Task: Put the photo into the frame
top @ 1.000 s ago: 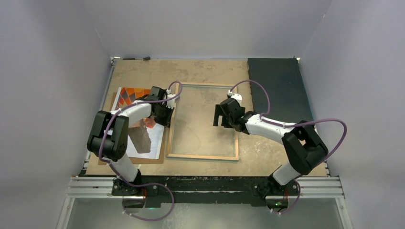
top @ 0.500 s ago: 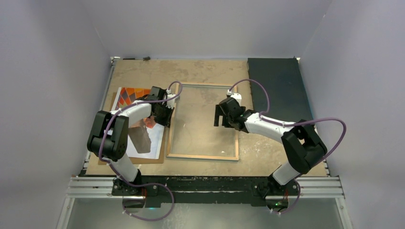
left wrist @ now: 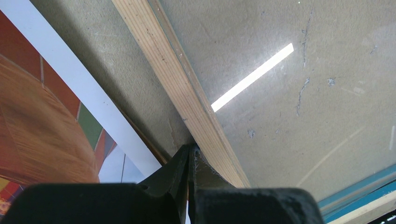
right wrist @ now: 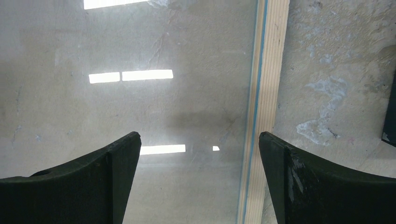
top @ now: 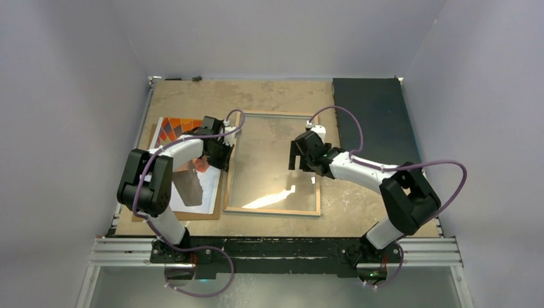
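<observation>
frame [top: 272, 210] on tan table [top: 276, 96], lilac walls [top: 276, 32]

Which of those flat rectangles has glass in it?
The tan wood-rimmed picture frame in the middle, reflecting light; the colourful paper photo and dark mat do not.

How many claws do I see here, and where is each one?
2. The left claw is shut at the frame's left rail, beside the photo. The right claw is open over the frame's right rail.
</observation>
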Controlling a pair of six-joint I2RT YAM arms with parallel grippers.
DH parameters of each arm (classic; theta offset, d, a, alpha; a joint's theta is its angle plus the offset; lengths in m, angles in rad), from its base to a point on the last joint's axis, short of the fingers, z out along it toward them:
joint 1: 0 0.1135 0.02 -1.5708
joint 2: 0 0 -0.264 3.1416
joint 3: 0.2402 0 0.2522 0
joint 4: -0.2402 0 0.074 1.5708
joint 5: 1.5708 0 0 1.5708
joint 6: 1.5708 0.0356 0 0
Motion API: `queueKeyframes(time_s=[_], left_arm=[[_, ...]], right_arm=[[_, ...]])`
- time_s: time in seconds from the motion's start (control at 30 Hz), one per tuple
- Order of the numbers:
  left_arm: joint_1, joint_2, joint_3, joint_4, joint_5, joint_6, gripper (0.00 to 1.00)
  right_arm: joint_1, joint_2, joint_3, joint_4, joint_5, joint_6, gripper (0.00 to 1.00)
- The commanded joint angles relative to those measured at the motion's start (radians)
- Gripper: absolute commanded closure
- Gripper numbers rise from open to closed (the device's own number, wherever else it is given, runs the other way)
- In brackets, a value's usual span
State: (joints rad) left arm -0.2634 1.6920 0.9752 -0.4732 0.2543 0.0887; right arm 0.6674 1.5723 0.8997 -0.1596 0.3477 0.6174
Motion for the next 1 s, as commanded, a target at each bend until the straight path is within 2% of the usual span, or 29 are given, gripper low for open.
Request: queueKeyframes(time_s=[0.0, 0.27, 0.43, 0.57, 0.97], left_arm=[[-0.008, -0.020, -0.002, 0.010, 0.025, -0.013, 1.00], [-0.008, -0.021, 0.015, -0.004, 0.025, -0.010, 1.00], [-0.002, -0.031, 0.026, -0.020, 0.026, -0.005, 1.00], [0.004, -0.039, 0.033, -0.037, 0.028, 0.005, 1.00], [0.004, -0.032, 0.014, -0.029, 0.028, 0.018, 1.00]], right_arm=[[0.006, -0.066, 0.014, 0.008, 0.040, 0.003, 0.02], [-0.034, -0.068, 0.051, 0.001, -0.027, -0.006, 0.10], [-0.098, -0.043, 0.106, -0.032, -0.016, -0.006, 0.06], [-0.175, -0.014, 0.113, -0.006, -0.067, -0.031, 0.02], [-0.228, 0.156, 0.190, 0.061, -0.160, -0.068, 0.04]])
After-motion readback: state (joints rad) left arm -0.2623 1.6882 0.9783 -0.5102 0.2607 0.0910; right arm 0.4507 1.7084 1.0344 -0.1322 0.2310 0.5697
